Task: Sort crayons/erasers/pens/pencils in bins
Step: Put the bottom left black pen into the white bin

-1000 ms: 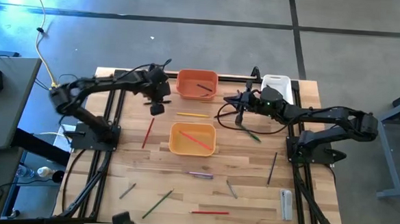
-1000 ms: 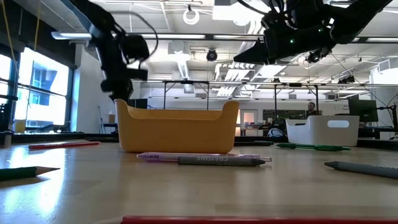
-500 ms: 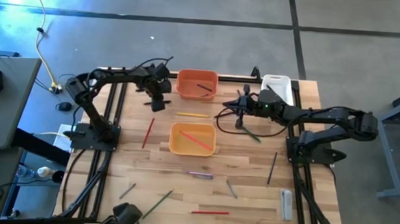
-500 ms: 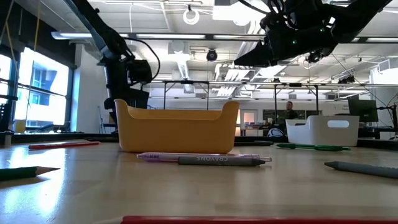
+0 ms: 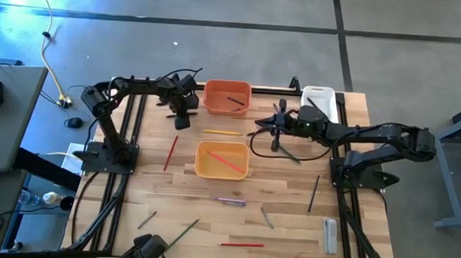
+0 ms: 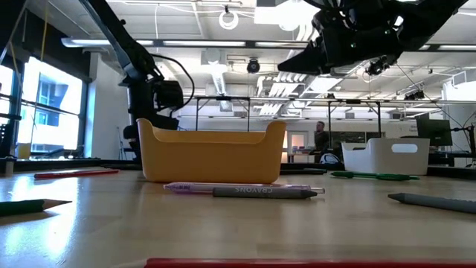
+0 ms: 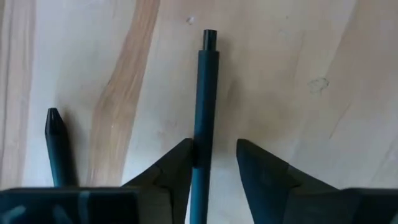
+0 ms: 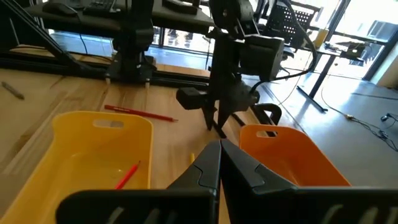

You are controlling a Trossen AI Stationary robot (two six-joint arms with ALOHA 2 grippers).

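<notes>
Since a second ago the left gripper (image 5: 182, 120) has come down toward the worktop, beside the orange bin (image 5: 227, 96). Its fingers (image 7: 171, 177) now stand parted, a dark pen (image 7: 203, 112) lying on the wood between them — touching one finger. The right gripper (image 5: 275, 139), fingers pressed shut and empty, hovers near the white bin (image 5: 319, 98). A red stick lies in the yellow-orange bin (image 5: 222, 160).

Overhead and table-level cameras share the yellow-orange bin (image 5: 222, 159); wrist cameras look closer.
</notes>
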